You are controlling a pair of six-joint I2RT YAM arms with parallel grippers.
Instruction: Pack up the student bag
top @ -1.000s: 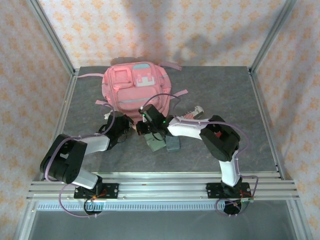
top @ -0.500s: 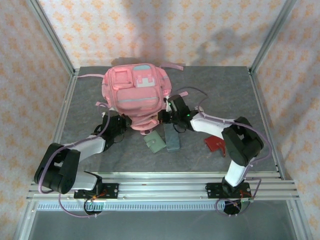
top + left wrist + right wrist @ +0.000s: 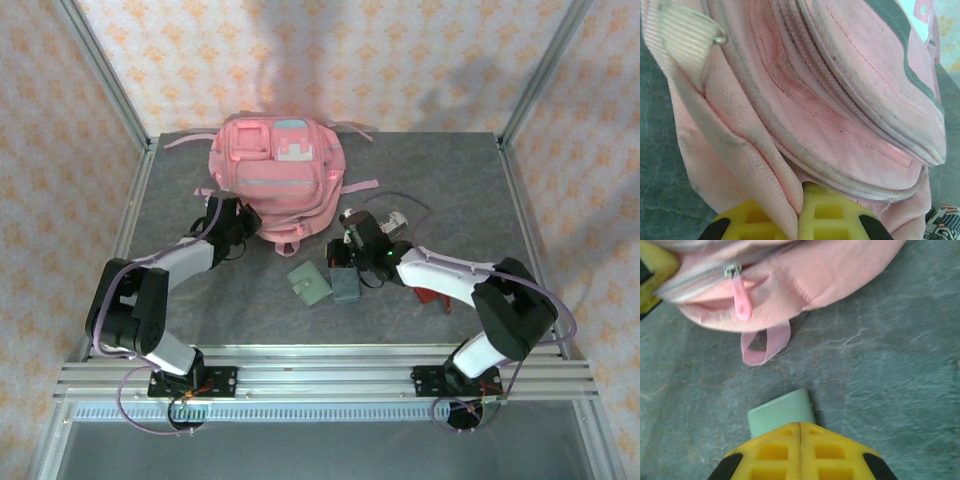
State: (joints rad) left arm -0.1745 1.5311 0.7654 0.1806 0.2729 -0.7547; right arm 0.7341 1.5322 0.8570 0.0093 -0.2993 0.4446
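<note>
Top external: student bag [image 3: 278,175] at the counter's [image 3: 450,190] far edge; green case [image 3: 310,285] and grey case [image 3: 346,286] lie unpacked mid-counter; left hand [image 3: 800,220] apparently pinches bag fabric, right hand [image 3: 800,440] clenched empty

No readable text, brand or number on student bag [image 3: 275,175]; striped item [image 3: 942,222] print too blurred.

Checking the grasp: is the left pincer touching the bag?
Touching. The left wrist view shows a fold of the bag pinched in the shut left pincer.
</note>
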